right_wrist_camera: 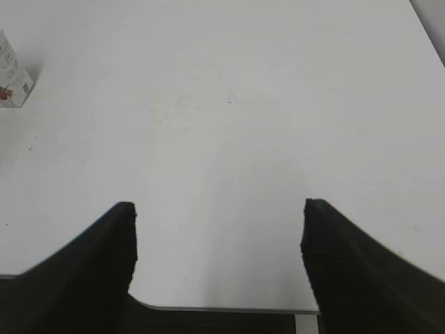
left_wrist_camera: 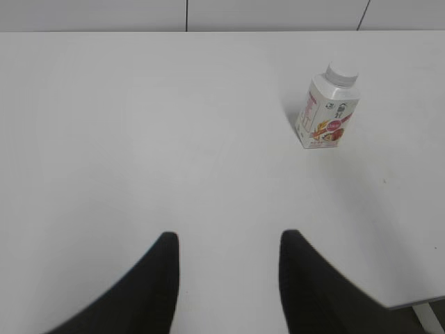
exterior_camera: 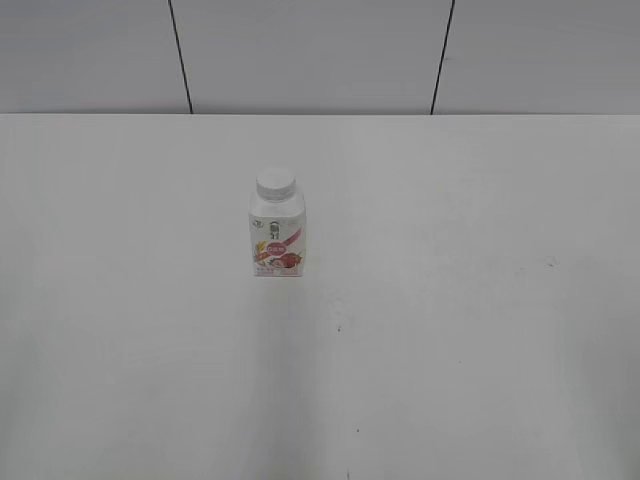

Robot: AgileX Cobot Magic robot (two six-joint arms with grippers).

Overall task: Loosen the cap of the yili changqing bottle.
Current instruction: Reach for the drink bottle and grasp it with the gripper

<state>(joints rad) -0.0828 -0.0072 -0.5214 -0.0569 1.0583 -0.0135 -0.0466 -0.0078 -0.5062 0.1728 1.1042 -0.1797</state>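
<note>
The yili changqing bottle (exterior_camera: 278,235) stands upright on the white table, a little left of the middle, with its white cap (exterior_camera: 275,185) on. It also shows in the left wrist view (left_wrist_camera: 327,111) at the upper right, cap (left_wrist_camera: 342,72) on top. Only its lower corner (right_wrist_camera: 12,75) shows at the left edge of the right wrist view. My left gripper (left_wrist_camera: 228,243) is open and empty, well short of the bottle. My right gripper (right_wrist_camera: 219,209) is open and empty over the table's front edge. Neither gripper shows in the exterior view.
The white table (exterior_camera: 450,300) runs back to a grey panelled wall (exterior_camera: 300,50). The table's front edge (right_wrist_camera: 222,309) lies just below my right gripper. Its right edge (right_wrist_camera: 427,28) shows at the upper right of the right wrist view.
</note>
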